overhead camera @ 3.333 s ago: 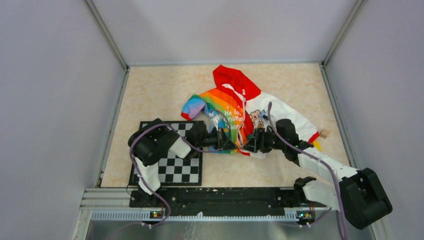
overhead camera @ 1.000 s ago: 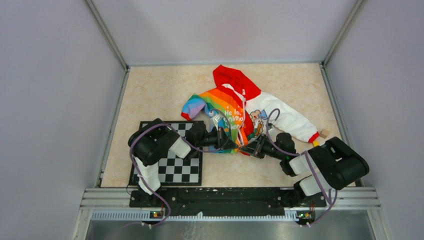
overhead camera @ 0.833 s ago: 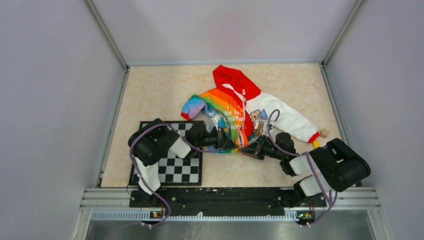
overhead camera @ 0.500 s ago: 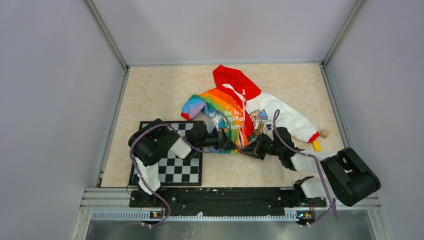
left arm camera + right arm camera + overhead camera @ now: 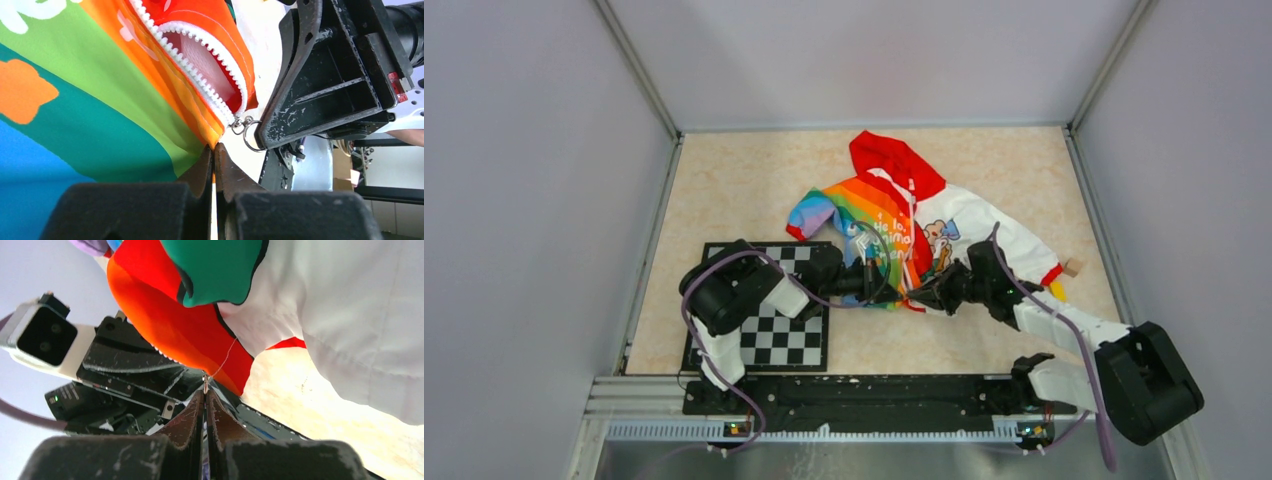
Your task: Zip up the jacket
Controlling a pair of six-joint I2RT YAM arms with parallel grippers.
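The jacket [image 5: 879, 215] lies in mid-table, red hood at the far end, rainbow half on the left, white half [image 5: 984, 232] on the right. My left gripper [image 5: 892, 284] is shut on the rainbow half's bottom hem [image 5: 200, 145], right beside the end of the white zipper [image 5: 197, 70]. From the right, my right gripper [image 5: 921, 294] meets it at the same hem corner. In the right wrist view its jaws [image 5: 205, 392] are shut on a small metal zipper pull [image 5: 204, 384]. The pull's ring [image 5: 248, 140] shows beside the right gripper's black body [image 5: 325, 75].
A black-and-white checkerboard [image 5: 774, 335] lies under the left arm. A small tan block [image 5: 1074, 267] and a yellow piece [image 5: 1056, 291] sit by the white sleeve's red cuff. Grey walls enclose the table on three sides.
The right arm's elbow has swung out to the right and its wrist has shifted slightly up, the gripper staying at the hem and pinching shut. The left arm has not moved.
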